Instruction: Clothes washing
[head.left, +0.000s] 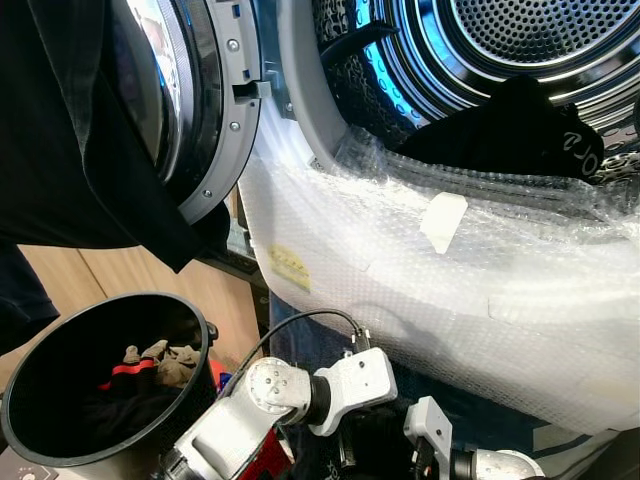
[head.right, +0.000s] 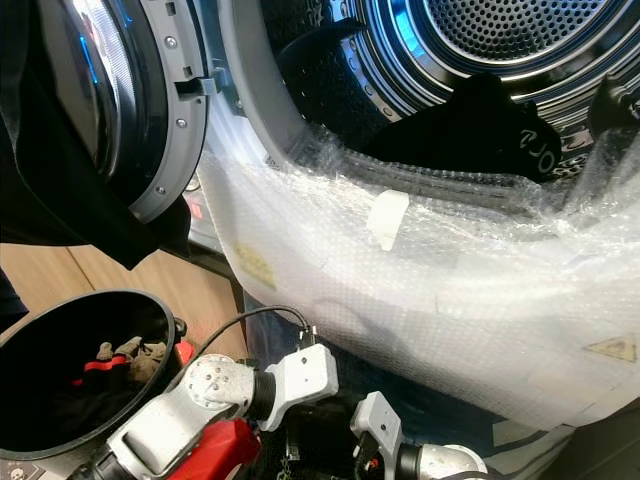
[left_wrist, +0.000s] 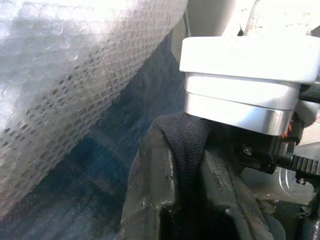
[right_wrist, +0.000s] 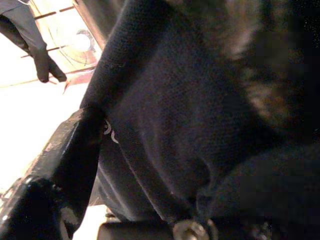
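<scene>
The washer drum (head.left: 520, 40) stands open, with a black garment (head.left: 510, 130) lying in its mouth. Both arms are low in front of the machine. The left wrist (head.left: 350, 385) and the right wrist (head.left: 430, 430) are close together over a dark garment (head.left: 375, 445). In the left wrist view my left gripper (left_wrist: 192, 165) is shut on dark mesh fabric (left_wrist: 187, 140), just under the right arm's silver wrist. In the right wrist view my right gripper (right_wrist: 150, 190) is open around the same dark cloth (right_wrist: 190, 110), which drapes over its finger (right_wrist: 55, 165).
Bubble wrap (head.left: 450, 290) covers the washer's front below the opening. The round door (head.left: 200, 110) is swung open to the left, and black cloth (head.left: 70, 130) hangs before it. A black bucket (head.left: 30, 380) at lower left holds several clothes (head.left: 150, 362).
</scene>
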